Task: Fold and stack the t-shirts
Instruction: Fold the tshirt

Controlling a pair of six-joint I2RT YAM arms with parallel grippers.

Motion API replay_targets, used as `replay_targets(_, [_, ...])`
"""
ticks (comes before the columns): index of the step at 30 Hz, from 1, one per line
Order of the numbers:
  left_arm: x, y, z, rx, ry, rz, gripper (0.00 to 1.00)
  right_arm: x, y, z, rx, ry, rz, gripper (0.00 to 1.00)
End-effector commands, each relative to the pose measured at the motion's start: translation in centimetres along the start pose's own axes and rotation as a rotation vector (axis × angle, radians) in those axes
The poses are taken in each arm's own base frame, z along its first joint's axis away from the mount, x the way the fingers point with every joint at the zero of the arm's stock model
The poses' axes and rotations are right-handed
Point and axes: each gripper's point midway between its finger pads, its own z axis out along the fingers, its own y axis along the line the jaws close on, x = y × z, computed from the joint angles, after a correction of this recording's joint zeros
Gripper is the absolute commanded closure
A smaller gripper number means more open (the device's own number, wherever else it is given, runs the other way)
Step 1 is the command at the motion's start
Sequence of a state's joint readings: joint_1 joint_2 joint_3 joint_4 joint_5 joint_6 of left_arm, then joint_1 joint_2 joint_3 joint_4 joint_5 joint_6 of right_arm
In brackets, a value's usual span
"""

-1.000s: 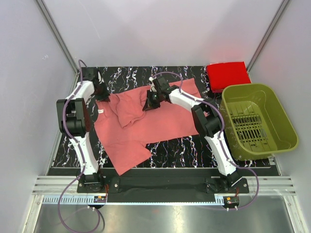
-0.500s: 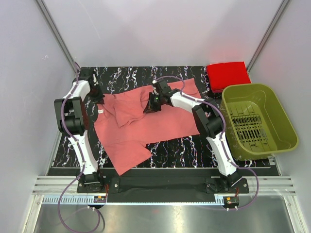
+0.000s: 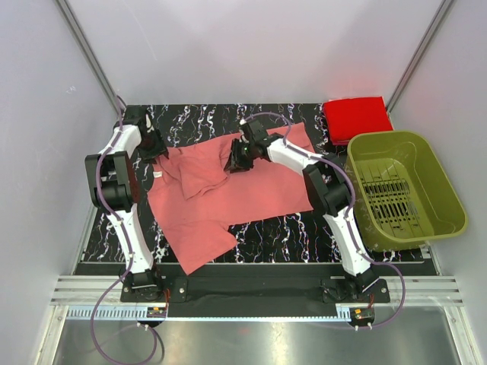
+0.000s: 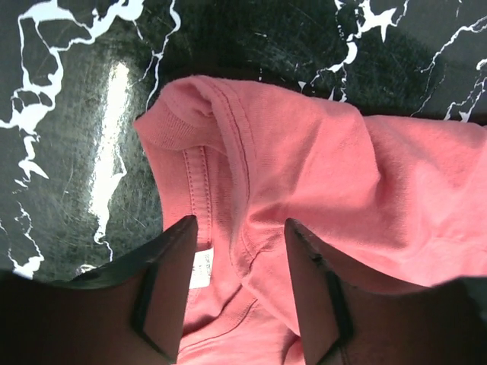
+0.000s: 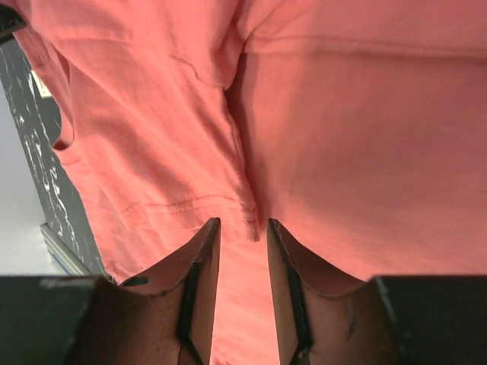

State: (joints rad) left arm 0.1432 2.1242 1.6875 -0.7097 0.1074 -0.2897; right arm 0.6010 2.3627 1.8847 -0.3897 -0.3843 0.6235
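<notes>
my left gripper [image 4: 240, 228] is open above the collar [image 4: 199, 163] of the salmon-pink t-shirt [image 4: 327, 175]; my right gripper [image 5: 242, 226] is open above the cuff of its folded-over sleeve.

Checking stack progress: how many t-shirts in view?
2. Salmon-pink t-shirt spread mid-table; red t-shirt folded at the far-right corner, behind the basket. More could hide under either.
</notes>
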Motion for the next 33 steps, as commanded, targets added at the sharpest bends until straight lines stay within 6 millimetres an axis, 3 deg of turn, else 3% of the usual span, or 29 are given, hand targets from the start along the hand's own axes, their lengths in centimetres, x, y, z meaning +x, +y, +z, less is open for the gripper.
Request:
replay_targets(1, [-3.9,-1.5,-2.8,0.053,-0.121,0.032,0.44,-5.4,0.9,-5.0,0.036,-0.14,-0.021,0.62])
replay_targets(3, [-4.2,-1.5,-2.6,0.057,-0.128,0.032,0.44,-7.1,-0.3,-5.7,0.054,-0.176,-0.005,0.63])
replay_targets(8, [-4.9,-0.6,-1.0,0.039,-0.135,-0.004,0.45,-12.1,-5.9,-7.1,0.142,-0.251,0.034,0.82])
replay_targets(15, [-5.3,1.0,1.1,-0.015,-0.109,-0.032,0.49,-17.7,-12.2,-6.9,0.288,-0.382,0.015,0.95])
replay_targets(24, [-5.4,4.0,4.0,-0.112,-0.074,-0.075,0.55,-20.6,-19.4,-7.7,0.502,-0.465,0.01,0.97])
replay_targets(27, [-5.6,5.4,4.7,-0.167,-0.064,-0.094,0.55,-20.7,-22.0,-8.7,0.619,-0.48,0.026,0.97])
replay_targets(29, [-5.5,5.8,5.0,-0.172,-0.049,-0.096,0.67,-20.7,-23.6,-9.3,0.672,-0.48,0.052,0.98])
replay_targets(33, [-5.9,5.8,5.2,-0.179,-0.061,-0.1,0.63,-19.9,-26.6,-10.3,0.763,-0.476,0.142,0.99])
